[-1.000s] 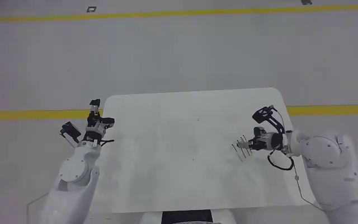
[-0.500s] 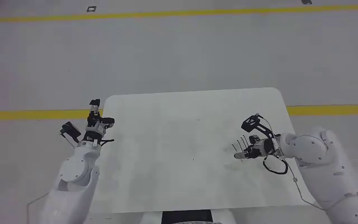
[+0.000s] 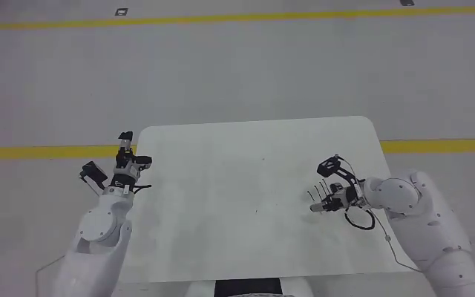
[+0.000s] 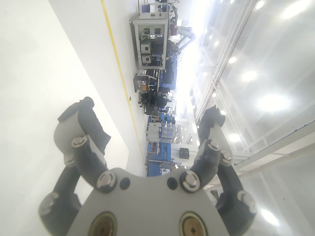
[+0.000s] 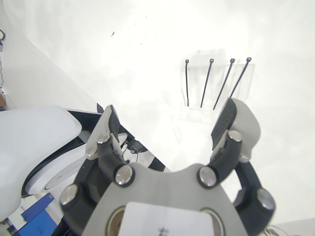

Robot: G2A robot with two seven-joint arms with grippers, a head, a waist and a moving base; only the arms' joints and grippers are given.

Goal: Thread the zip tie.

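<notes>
Now, four thin black plastic zip ties (image 5: pixel 206 82) in a row on a clear holder (image 5: pixel 196 117) on the white table (image 3: pixel 223 163), just ahead of the wide-parted, empty right gripper (image 5: pixel 169 106), tails toward its fingers (image 5: pixel 222 121), heads away; left gripper (image 4: pixel 150 109), likewise parted and empty, well apart across the table.

Two smooth white rounded arms, left arm (image 3: pixel 99 226) and right arm (image 3: pixel 419 215), thin black cable (image 3: pixel 365 225) looped at the right wrist, left gripper (image 4: pixel 147 116) and right gripper (image 5: pixel 170 112) with black link fingers (image 4: pixel 93 128), grey metal plates (image 5: pixel 160 185), round silver screws (image 5: pixel 125 174), ribbed black pads (image 5: pixel 222 120)
</notes>
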